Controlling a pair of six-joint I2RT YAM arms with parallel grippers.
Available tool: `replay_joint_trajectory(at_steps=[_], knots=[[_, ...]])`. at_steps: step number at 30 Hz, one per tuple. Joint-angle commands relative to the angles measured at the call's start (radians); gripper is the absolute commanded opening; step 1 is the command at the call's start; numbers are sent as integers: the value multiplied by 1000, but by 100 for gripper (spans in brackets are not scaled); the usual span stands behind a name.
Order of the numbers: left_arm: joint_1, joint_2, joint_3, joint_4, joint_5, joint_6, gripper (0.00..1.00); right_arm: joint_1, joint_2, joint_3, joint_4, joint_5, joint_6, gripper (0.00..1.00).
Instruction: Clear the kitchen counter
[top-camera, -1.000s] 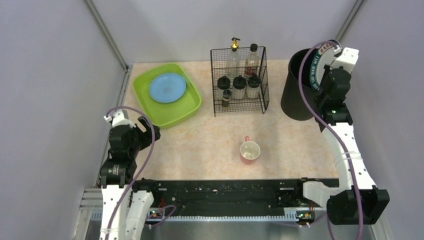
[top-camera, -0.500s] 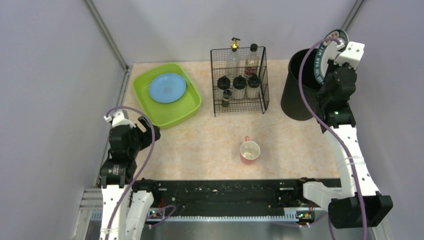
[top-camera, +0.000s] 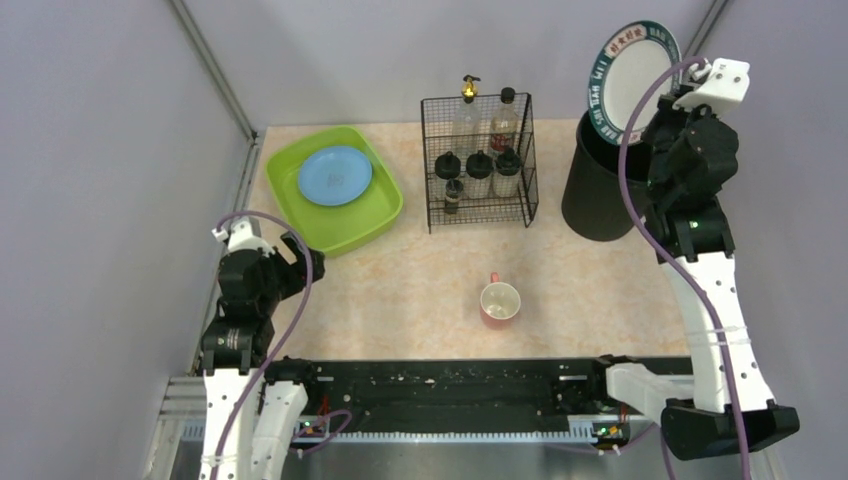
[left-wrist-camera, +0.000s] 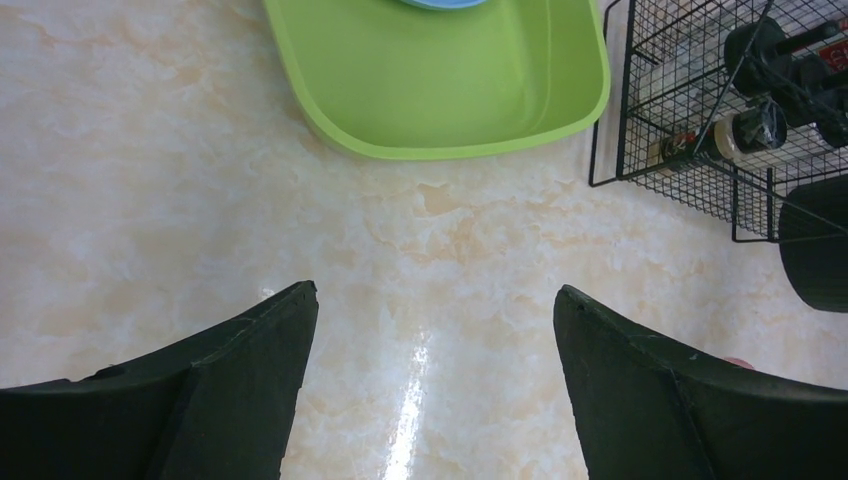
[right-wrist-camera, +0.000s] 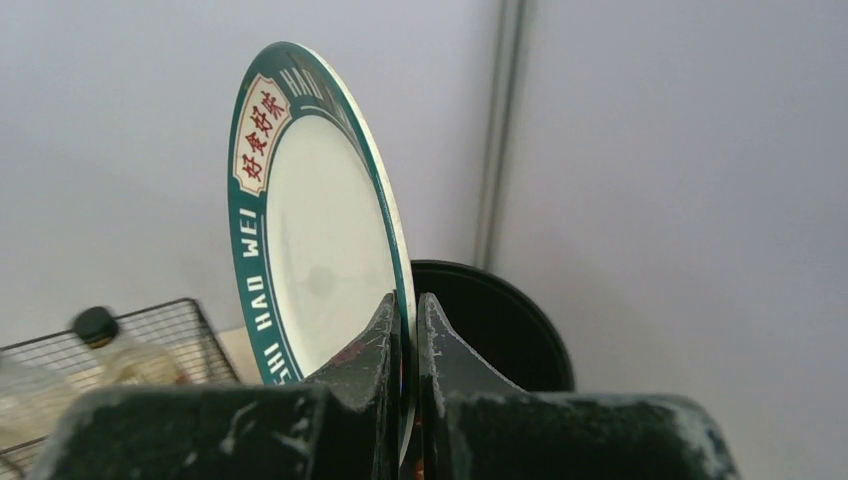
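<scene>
The kitchen counter (top-camera: 420, 270) is a beige-pink stone-look top. My right gripper (top-camera: 672, 98) is shut on the rim of a white plate with a dark green lettered border (top-camera: 630, 68), held on edge, high above the black bin (top-camera: 592, 185). In the right wrist view the plate (right-wrist-camera: 320, 235) stands between my fingers (right-wrist-camera: 407, 310), with the bin (right-wrist-camera: 500, 310) behind. A red mug (top-camera: 500, 302) sits on the counter, front centre. My left gripper (top-camera: 296, 262) is open and empty over the counter's left side; it also shows in the left wrist view (left-wrist-camera: 435, 300).
A lime-green tub (top-camera: 335, 190) with a blue plate (top-camera: 335, 175) stands at the back left; its corner shows in the left wrist view (left-wrist-camera: 450, 90). A black wire rack of bottles (top-camera: 478, 165) stands at the back centre. A black rail (top-camera: 450, 385) runs along the near edge.
My right gripper has lifted the green-rimmed plate up from the black bin's mouth to well above it. The left arm has barely moved.
</scene>
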Motion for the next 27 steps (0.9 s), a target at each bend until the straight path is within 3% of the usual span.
replay_joint_trajectory(at_steps=[1, 6, 14, 22, 27], knots=[[-4, 13, -17, 70, 71, 27, 93, 38, 3, 123, -50, -171, 156, 0], [-5, 12, -36, 114, 200, 61, 92, 123, 28, 144, -113, -300, 235, 0], [-62, 75, -45, 168, 408, 94, 91, 386, 22, 35, -122, -218, 243, 0], [-68, 106, -65, 226, 597, 7, 91, 507, -4, -159, -85, -322, 330, 0], [-70, 99, -114, 321, 689, -85, 91, 518, -40, -275, -62, -426, 386, 0]])
